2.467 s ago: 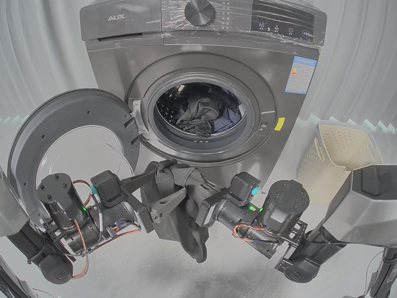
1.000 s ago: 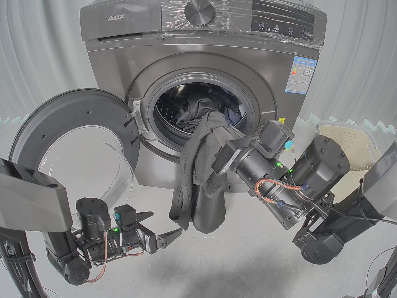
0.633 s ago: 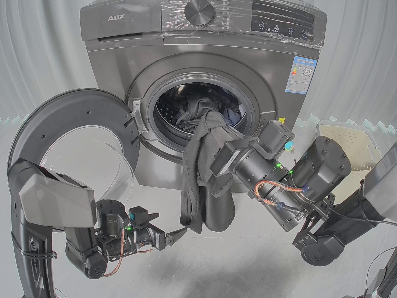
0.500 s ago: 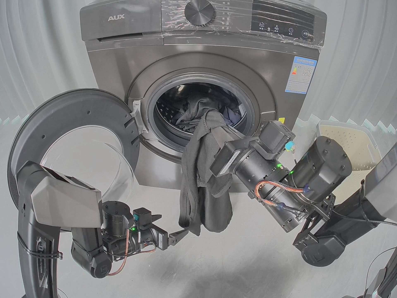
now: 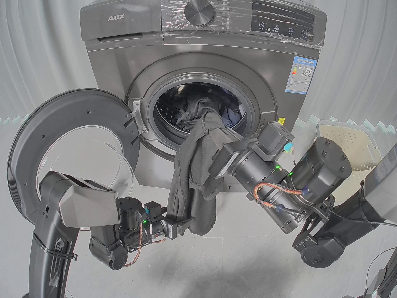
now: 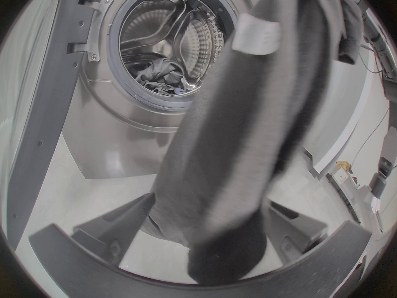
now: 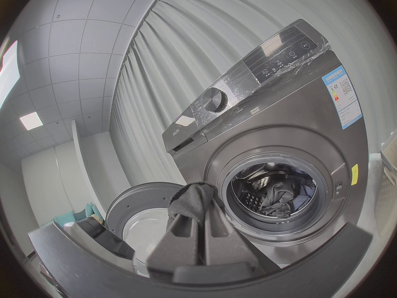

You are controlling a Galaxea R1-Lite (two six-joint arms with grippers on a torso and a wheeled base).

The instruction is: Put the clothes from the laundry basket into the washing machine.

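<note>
head view: one dark garment hanging between my two claws at the washer's mouth

my right claw [image 7: 203, 216] is up in front of the round opening of the washing machine [image 5: 198, 63]. from the right wrist view i see its fingers pressed together, with the top of the garment [image 5: 194, 166] pinched between them and bunched over the tips. the cloth is dark grey, soft and matte. it hangs in long loose folds down the machine's front panel, with a hemmed edge showing partway down. in the left wrist view a small white label [image 6: 255, 34] sits near its upper end.

my left claw [image 5: 186, 222] is lower, a little below the drum opening. its fingers are spread wide and the bottom end of the garment hangs between them; i can't tell whether either finger touches the cloth.

the door [image 5: 70, 116] is swung fully open to the robot's left. inside the drum lies a rumpled heap of clothes [image 5: 198, 108], mostly dark grey with a bluish piece beside it. the laundry basket [image 5: 351, 145], cream and perforated, stands on the floor to the right of the machine, behind my right arm.
</note>
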